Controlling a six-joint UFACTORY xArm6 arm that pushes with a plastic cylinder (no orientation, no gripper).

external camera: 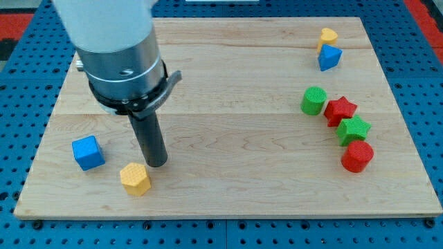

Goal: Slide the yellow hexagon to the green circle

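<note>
The yellow hexagon (135,179) lies near the view's bottom left of the wooden board (228,83). The green circle (314,100) stands far off at the view's right. My tip (157,163) rests on the board just above and to the right of the yellow hexagon, very close to it or touching its upper right edge. The dark rod hangs from the grey and white arm body at the view's top left.
A blue cube (88,152) lies left of the hexagon. A red star (340,109), a green star (354,129) and a red circle (357,156) run down from the green circle. A yellow heart (328,35) and a blue triangle (329,57) sit at the top right.
</note>
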